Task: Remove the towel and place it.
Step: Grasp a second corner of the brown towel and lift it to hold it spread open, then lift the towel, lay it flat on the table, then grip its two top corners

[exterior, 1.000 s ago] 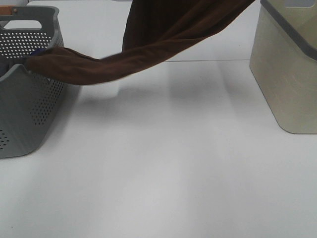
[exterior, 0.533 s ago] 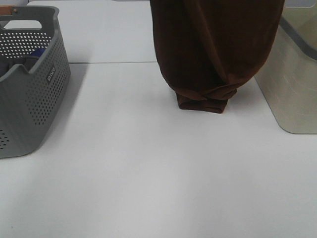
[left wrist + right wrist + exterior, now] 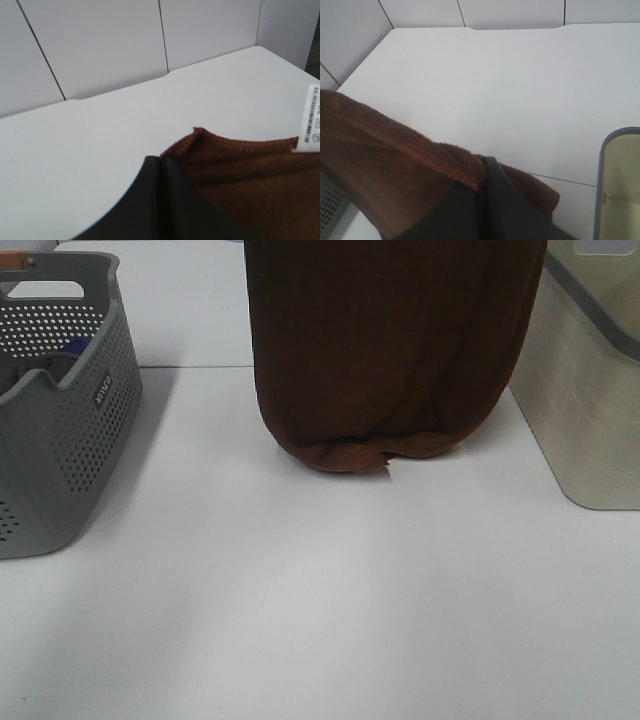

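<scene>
The dark brown towel (image 3: 390, 350) hangs down as a wide fold over the middle of the white table (image 3: 320, 600). Its lowest part reaches the table surface, where a small brown corner (image 3: 388, 473) pokes out. Both grippers are above the top edge of the exterior view. In the left wrist view my left gripper (image 3: 161, 161) is shut on a towel edge (image 3: 240, 170) near its white tag (image 3: 312, 120). In the right wrist view my right gripper (image 3: 487, 161) is shut on another towel edge (image 3: 385, 170).
A grey perforated basket (image 3: 70, 440) stands at the left with a blue cloth (image 3: 72, 344) inside. A beige bin (image 3: 590, 390) with a grey rim stands at the right, close to the towel; it also shows in the right wrist view (image 3: 620, 185).
One second ago the towel stretched from the basket up to the right. It has come free of the basket and now hangs spread wide over the table's middle.
</scene>
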`<state>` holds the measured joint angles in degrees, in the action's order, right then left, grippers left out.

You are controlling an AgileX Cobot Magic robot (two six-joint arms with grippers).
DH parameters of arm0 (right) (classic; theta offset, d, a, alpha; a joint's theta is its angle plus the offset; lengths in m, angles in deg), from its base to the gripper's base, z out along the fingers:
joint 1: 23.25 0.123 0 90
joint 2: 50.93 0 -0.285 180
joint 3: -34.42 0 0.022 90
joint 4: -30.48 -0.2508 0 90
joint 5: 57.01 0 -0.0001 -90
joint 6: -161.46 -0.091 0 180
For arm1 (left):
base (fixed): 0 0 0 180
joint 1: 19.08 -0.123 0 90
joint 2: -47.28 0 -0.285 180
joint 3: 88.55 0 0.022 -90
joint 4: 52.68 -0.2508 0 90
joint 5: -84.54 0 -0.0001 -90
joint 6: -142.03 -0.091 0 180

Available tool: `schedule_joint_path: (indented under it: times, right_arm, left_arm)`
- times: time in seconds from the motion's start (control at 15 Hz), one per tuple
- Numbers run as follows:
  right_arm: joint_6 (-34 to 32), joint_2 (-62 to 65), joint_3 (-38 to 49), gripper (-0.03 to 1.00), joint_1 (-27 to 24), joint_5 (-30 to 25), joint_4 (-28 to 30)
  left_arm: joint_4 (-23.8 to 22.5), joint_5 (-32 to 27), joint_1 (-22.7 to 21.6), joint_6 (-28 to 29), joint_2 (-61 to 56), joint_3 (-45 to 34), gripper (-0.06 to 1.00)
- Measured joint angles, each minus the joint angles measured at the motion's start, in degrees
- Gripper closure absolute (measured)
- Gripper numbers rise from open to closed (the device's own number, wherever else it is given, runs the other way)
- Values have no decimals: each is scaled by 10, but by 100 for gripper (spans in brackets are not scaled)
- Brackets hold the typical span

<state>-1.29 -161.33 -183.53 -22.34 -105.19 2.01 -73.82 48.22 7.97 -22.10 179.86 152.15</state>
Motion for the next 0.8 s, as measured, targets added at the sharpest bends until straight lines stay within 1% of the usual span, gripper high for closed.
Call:
schedule_joint_path:
  times: [0.07,0.13,0.2,0.27,0.33,0.4,0.47,0.53,0.6,0.67,0.73,0.8]
  right_arm:
    - [1,-22,0,97,0,25,-14]
    - [27,-61,0,97,2,101,-56]
    - [40,-69,0,97,2,117,-74]
    - [76,-79,0,97,2,158,-122]
    - [119,-80,0,97,4,195,-169]
    - [171,-80,-10,97,7,215,-213]
    - [224,-80,-33,97,15,232,-254]
    - [278,-80,-58,97,26,243,-278]
    - [324,-78,-86,97,36,245,-292]
    - [350,-78,-105,97,41,242,-299]
    - [361,-77,-115,97,45,232,-303]
    - [366,-77,-116,97,45,223,-292]
  left_arm:
    - [4,29,-12,21,21,0,94]
    - [8,103,-34,37,41,0,94]
    - [8,130,-41,40,44,0,94]
    - [8,184,-50,48,46,0,94]
    - [7,253,-60,55,46,0,94]
    - [2,319,-68,59,45,0,94]
    - [-2,382,-76,61,44,0,94]
    - [-6,443,-81,61,39,0,94]
    - [-7,490,-83,53,33,0,94]
    - [-7,516,-83,43,27,0,94]
    - [-8,525,-83,32,21,0,94]
    - [-9,523,-83,26,18,0,94]
